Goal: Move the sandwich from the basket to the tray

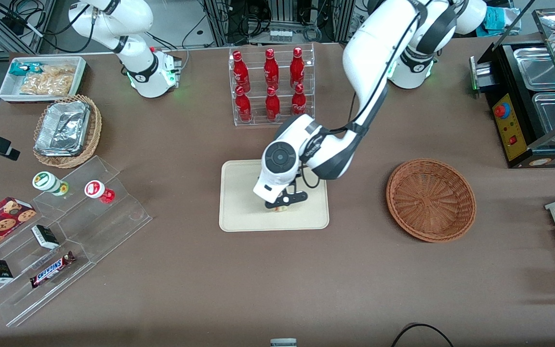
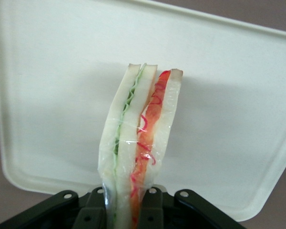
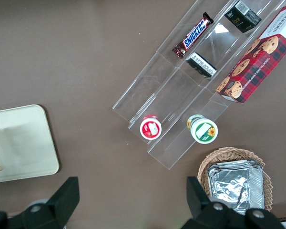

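While your gripper (image 2: pixel 128 210) pinches the sandwich (image 2: pixel 138 143) over the tray (image 1: pixel 239 212), note the wedge stands on edge, its long axis running straight out from the fingers (image 2: pixel 93 212), well apart from the basket (image 1: pixel 430 200).

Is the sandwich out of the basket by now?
Out. The basket is empty; the gripper holds the sandwich over the tray.

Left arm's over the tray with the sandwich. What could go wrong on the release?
1. The sandwich stands on edge between the end effector fingers; once released it may topple flat on the tray.
2. Its plastic wrap could cling to a finger and lift with it.
3. The basket is already empty, so a fumble means regrasping from the tray.
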{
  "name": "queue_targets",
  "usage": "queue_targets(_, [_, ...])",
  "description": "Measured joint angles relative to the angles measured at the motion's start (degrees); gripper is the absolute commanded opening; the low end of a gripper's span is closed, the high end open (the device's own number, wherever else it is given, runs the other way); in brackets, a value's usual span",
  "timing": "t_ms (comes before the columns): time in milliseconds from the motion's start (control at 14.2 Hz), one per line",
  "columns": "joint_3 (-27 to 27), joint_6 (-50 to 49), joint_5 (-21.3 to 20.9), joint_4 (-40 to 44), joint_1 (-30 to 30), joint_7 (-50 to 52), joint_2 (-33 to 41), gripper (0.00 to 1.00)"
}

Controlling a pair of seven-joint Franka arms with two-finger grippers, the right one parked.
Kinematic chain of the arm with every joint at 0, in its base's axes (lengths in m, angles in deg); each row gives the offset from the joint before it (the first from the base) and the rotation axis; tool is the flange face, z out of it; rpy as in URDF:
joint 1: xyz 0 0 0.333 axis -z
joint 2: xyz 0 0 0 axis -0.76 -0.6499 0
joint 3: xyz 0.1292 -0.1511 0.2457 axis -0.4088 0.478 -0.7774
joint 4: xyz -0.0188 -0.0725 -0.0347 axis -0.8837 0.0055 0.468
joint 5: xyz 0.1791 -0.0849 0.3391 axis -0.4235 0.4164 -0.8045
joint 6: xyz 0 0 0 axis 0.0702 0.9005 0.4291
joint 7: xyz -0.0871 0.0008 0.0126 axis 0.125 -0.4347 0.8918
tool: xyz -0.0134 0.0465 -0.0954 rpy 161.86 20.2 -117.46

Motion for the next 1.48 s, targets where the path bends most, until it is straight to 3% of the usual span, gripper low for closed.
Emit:
queue_targets(141, [0.0, 1.2, 0.0, 0.4, 0.6, 0.0, -1.3, 0.02])
queue_targets(282, [0.0, 1.3, 0.0, 0.4, 1.0, -0.8, -1.7, 0.15])
queue_targets(353, [0.0, 1.3, 0.0, 0.4, 1.2, -1.2, -1.8, 0.44])
queue_targets(424, [0.0, 1.3, 0.0, 0.4, 1.4, -1.4, -1.8, 0.9])
queue_targets(494, [0.0, 1.3, 0.0, 0.4, 1.4, -1.5, -1.8, 1.0])
queue_targets(988, [-0.3, -0.6, 0.0, 2.6, 1.3, 0.8, -0.3, 1.0])
queue_targets(1482, [-7.4, -15.1, -1.7, 0.8, 0.4, 2.1, 13.7, 1.0])
